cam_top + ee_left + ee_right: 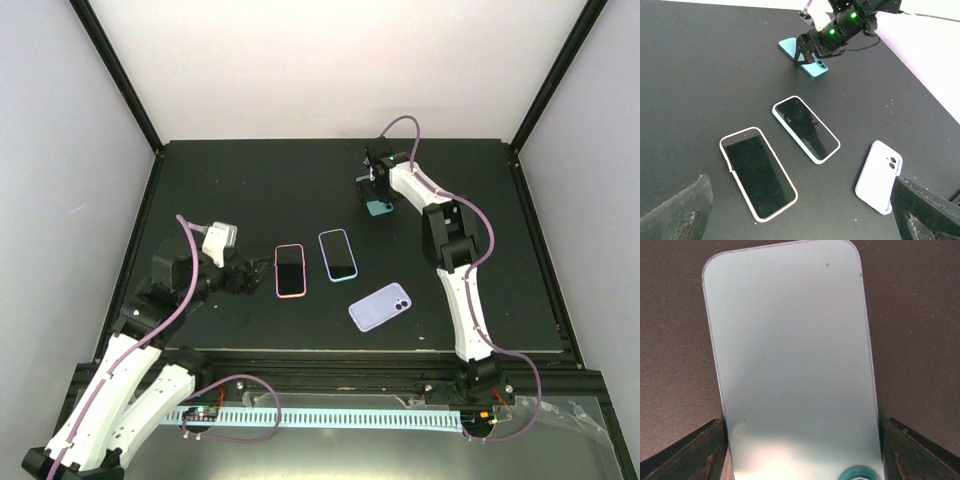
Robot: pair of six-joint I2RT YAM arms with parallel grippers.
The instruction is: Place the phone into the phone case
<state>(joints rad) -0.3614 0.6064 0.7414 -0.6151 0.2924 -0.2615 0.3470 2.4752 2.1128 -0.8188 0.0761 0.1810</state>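
The teal phone (380, 208) (789, 46) (790, 350) lies back up on the black table, a little right of centre. My right gripper (377, 192) (812, 56) (801, 440) stands over it. Its two fingers press against the phone's long edges near the camera end. The lavender phone case (380, 306) (879, 176) lies back up near the front edge, camera cut-out showing, well apart from the phone. My left gripper (255, 272) (800, 215) hovers wide open at the left, with nothing between its fingers.
Two other phones lie screen up mid-table between the arms: a pink-rimmed one (290, 270) (758, 172) and a light blue-rimmed one (338, 254) (806, 129). White walls enclose the table at the back and on both sides.
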